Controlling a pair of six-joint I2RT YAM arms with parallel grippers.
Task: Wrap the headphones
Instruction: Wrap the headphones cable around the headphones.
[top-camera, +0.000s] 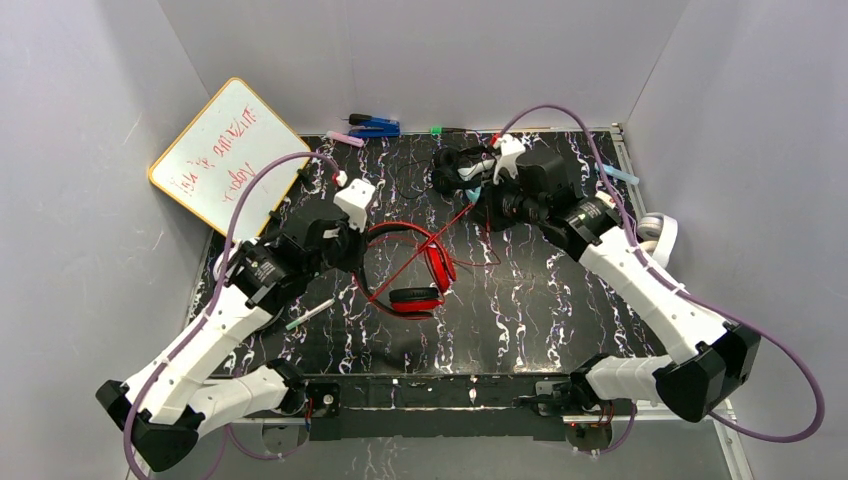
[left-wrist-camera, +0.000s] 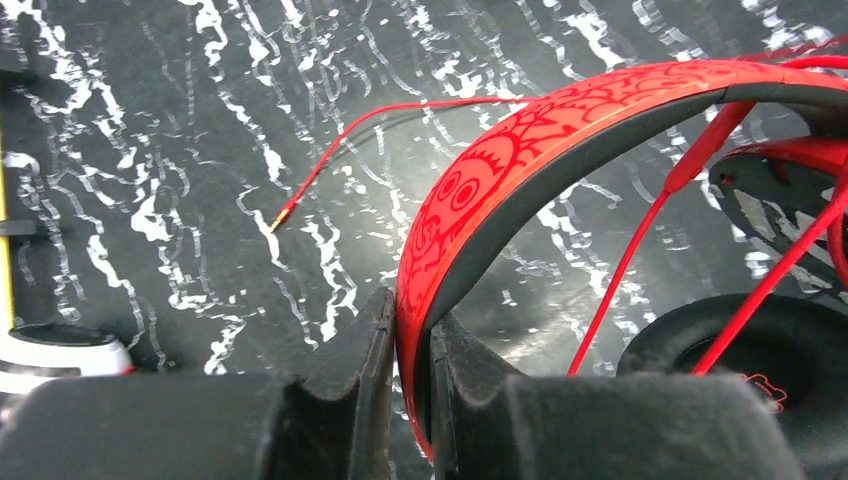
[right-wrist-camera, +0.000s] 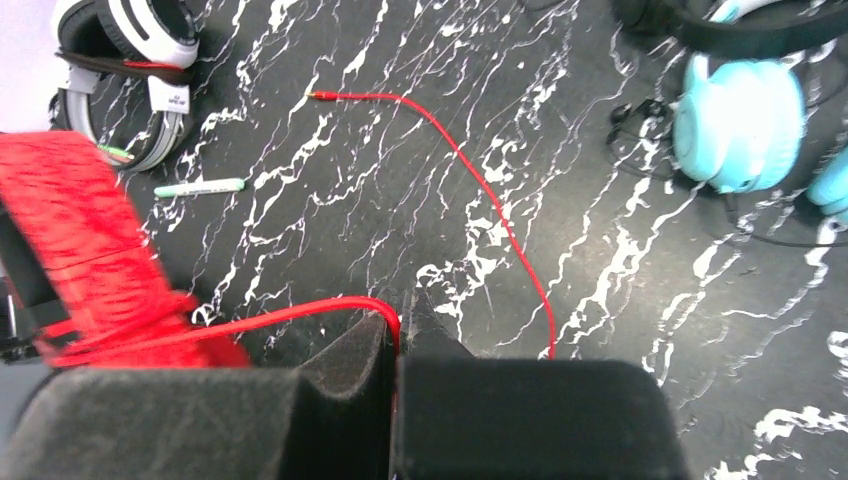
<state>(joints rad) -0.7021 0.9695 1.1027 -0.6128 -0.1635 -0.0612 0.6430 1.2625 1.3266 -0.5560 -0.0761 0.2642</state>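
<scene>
The red headphones (top-camera: 410, 270) are held up over mid-table, black ear pads facing up. My left gripper (left-wrist-camera: 412, 340) is shut on their patterned red headband (left-wrist-camera: 520, 150), one finger on each side of it. The thin red cord (top-camera: 440, 235) runs taut from the cups up to my right gripper (right-wrist-camera: 398, 325), which is shut on the cord (right-wrist-camera: 300, 315) at its fingertips. Past that grip the cord's loose end (right-wrist-camera: 470, 170) trails over the table to its plug (right-wrist-camera: 315, 95). The teal headphones (right-wrist-camera: 740, 120) and the white-and-black headphones (right-wrist-camera: 130, 40) lie apart from both grippers.
A whiteboard (top-camera: 230, 150) leans at the back left. Blue pens (top-camera: 375, 127) and a pink marker (top-camera: 345, 139) lie along the back edge. A marker (top-camera: 310, 314) rests near the left arm. Small black headphones (top-camera: 455, 165) sit beside the right wrist, and white ones (top-camera: 660, 235) at the right edge.
</scene>
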